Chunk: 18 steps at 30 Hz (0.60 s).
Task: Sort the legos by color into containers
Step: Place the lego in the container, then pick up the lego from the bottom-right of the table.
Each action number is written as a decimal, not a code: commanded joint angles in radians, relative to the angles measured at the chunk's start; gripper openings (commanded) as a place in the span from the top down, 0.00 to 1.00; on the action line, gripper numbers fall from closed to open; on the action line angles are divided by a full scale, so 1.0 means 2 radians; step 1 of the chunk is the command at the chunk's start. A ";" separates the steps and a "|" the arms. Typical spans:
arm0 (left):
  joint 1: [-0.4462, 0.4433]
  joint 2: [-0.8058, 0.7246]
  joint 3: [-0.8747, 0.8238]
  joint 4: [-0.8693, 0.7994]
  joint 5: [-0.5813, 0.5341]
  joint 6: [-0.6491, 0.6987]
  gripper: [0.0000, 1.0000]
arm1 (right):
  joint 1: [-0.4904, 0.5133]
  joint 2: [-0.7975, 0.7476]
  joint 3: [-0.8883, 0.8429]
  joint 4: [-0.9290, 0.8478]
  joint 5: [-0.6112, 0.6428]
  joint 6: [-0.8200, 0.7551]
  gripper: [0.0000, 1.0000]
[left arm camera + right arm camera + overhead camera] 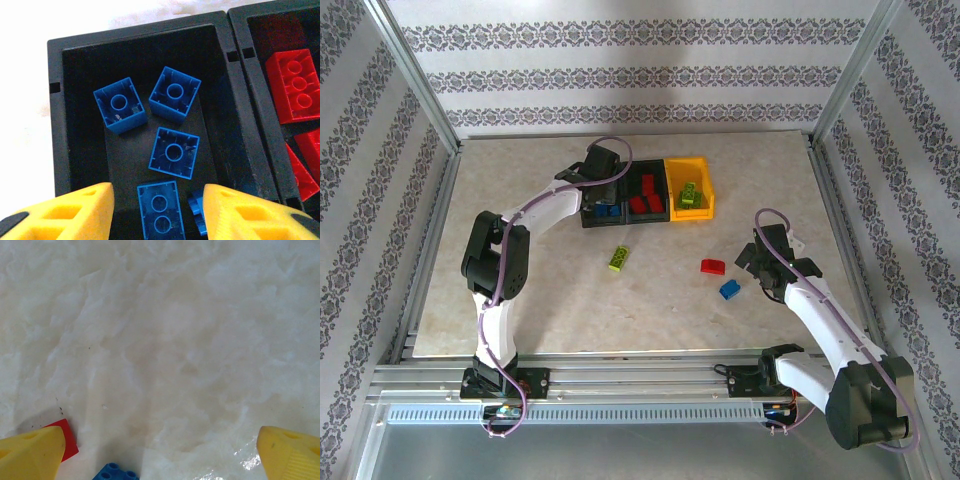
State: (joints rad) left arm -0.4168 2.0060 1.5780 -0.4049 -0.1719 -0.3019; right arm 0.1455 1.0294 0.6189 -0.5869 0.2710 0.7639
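Right gripper point(756, 258) hovers low over the near right part of the table point(520, 300), its yellow fingers point(30, 455) spread wide with nothing between them. Just beside it lie two loose legos: a blue lego point(730, 289), studs up, and slightly farther a red lego point(712, 266) with a sloped face. In the right wrist view, a corner of the red one and the studs of the blue one sit at the bottom edge, near the left finger. A lime-green lego point(619, 258) lies tilted near the table's middle, well apart from those two.

Farther back stand the containers, three bins joined in a row. Left gripper point(605, 185) hangs over the left black bin point(230, 125), jaws parted and holding nothing. In that bin lie blue bricks point(173, 152), three of them turned hollow side up with a round tube in the centre, a fourth lying below the gap between the fingers. The middle black bin point(630, 188) holds glossy red bricks point(295, 92), and the yellow-orange bin point(706, 205) on the right holds lime-green bricks point(691, 193).
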 commanded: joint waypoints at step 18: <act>-0.070 -0.109 -0.103 0.064 0.100 -0.016 0.39 | -0.007 0.020 0.027 -0.003 0.003 -0.011 0.02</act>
State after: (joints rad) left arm -0.5018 1.8072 1.4063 -0.3332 -0.0288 -0.3222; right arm 0.1455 1.0573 0.6411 -0.5873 0.2714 0.7559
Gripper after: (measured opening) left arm 0.604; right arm 0.984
